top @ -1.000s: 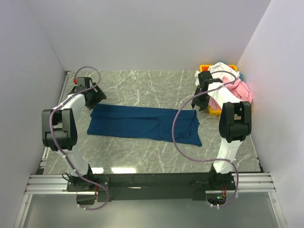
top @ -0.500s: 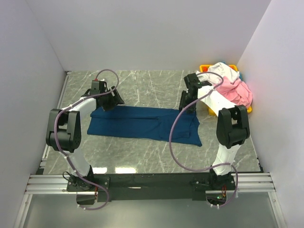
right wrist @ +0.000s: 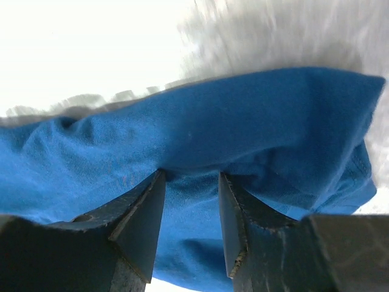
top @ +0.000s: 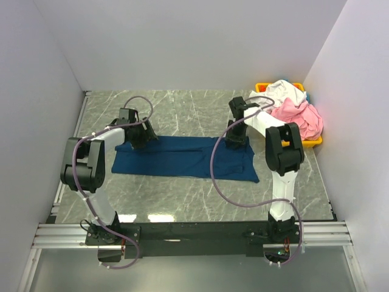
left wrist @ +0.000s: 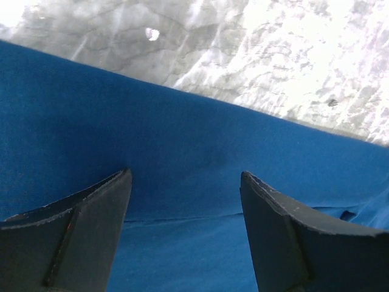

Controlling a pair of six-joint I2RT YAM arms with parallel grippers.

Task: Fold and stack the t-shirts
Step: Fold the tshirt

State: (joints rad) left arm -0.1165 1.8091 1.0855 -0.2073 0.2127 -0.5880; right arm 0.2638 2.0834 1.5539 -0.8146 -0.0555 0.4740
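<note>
**tablewatcher:** So where's the navy shirt (top: 182, 157) compared to the yellow bin (top: 262, 87)?

**foldnerd:** It's well to the left of the bin and a bit nearer the arm bases. It lies flat on the table (top: 182, 109), which is grey marble-look stuff with white veins. The shirt is a long smooth band of knit cloth. The end nearest the bin is bunched up, with a stitched hem showing. The bin is hard plastic, and a crumpled pink shirt (top: 298, 115) and a white shirt (top: 282, 90) are heaped in it, spilling over the rim.

**tablewatcher:** And the jaws?

**foldnerd:** The left gripper (left wrist: 185, 176) is at the shirt's end farthest from the bin. Its jaws are spread wide with nothing between them, just flat blue cloth below. I can't tell if the tips actually touch. The right gripper (right wrist: 190, 176) is at the end closest to the bin. Its jaws are about half apart, tips right at the cloth and straddling a soft ridge of it, but not pinched on it.
</note>
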